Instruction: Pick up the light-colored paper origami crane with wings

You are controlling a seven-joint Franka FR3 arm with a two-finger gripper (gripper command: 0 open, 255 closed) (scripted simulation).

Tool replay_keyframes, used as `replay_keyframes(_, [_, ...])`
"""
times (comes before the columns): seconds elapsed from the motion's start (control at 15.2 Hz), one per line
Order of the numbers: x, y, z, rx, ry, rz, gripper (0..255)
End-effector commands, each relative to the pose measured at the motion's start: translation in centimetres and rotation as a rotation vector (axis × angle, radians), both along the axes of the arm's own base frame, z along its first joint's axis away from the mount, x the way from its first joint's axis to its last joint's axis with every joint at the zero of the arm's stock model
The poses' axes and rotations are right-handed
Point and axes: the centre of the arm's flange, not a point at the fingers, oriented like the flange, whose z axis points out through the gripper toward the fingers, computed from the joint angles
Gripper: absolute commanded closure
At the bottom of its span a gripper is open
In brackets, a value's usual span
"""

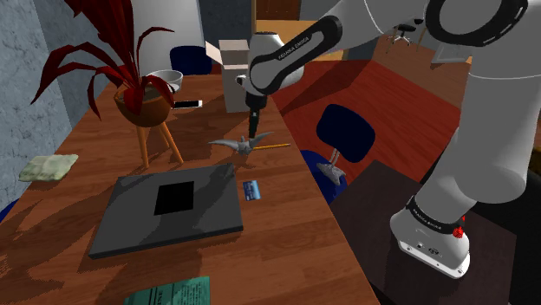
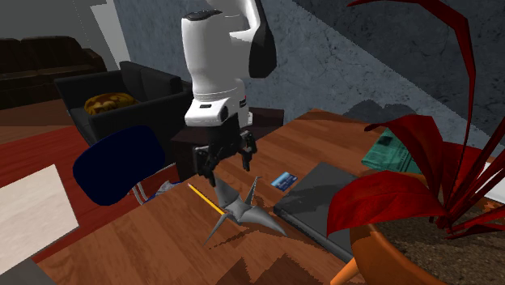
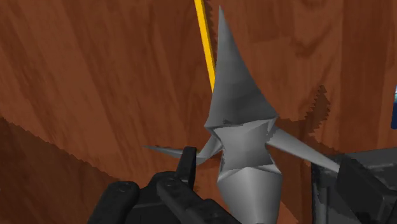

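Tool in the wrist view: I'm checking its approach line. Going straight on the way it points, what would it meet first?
Most likely the grey origami crane, whose body lies straight ahead of the open tool, in line with the gap between its fingers; the wooden table is beneath.

The white arm [image 1: 485,130] stands tall, its forearm [image 1: 295,52] stretches out nearly level, and the wrist above the tool [image 2: 229,168] points straight down. The black tool hangs upright, its two fingers [image 3: 186,167] spread apart and closed on nothing.
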Motion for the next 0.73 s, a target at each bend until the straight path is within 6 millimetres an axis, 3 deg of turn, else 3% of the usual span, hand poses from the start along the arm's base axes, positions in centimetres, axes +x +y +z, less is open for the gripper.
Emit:
replay_keyframes(0.0, [1.6, 1.5, -1.5, 0.005, -0.014, 0.056, 0])
replay_keyframes(0.2, [3.4, 4.3, -3.4, 0.012, -0.034, 0.137, 0])
replay_keyframes(0.66, [3.4, 4.3, -6.6, 0.013, -0.034, 0.139, 0])
